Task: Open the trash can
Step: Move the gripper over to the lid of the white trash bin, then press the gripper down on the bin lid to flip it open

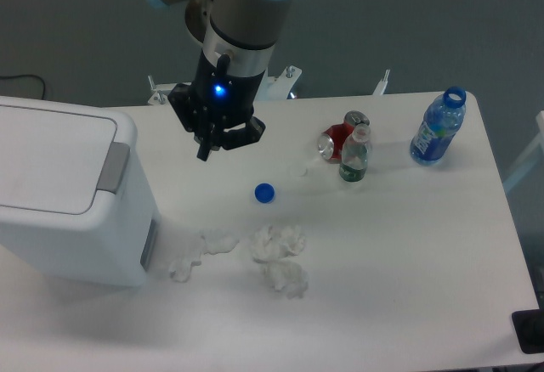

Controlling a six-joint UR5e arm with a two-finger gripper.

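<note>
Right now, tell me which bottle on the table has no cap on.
The smaller clear bottle beside the red can: its neck is bare. The blue bottle at the far right edge looks capped.

Smooth white plastic trash can [64, 194] — matt white table [408, 279], crumpled paper tissues [276, 257], clear plastic bottles [439, 127].

The trash can [68, 194] runs off the left edge, so its full width and left side go unseen; the arm [229, 15] is cut by the top edge, its upper links out of view; the gripper [214, 144] is dark and seen end-on, its jaw gap unreadable; a black object [529, 331] at the lower right corner is clipped by the frame, its kind unclear; the red can [336, 141] sits partly behind the small bottle [354, 158], labels too small to read.
</note>
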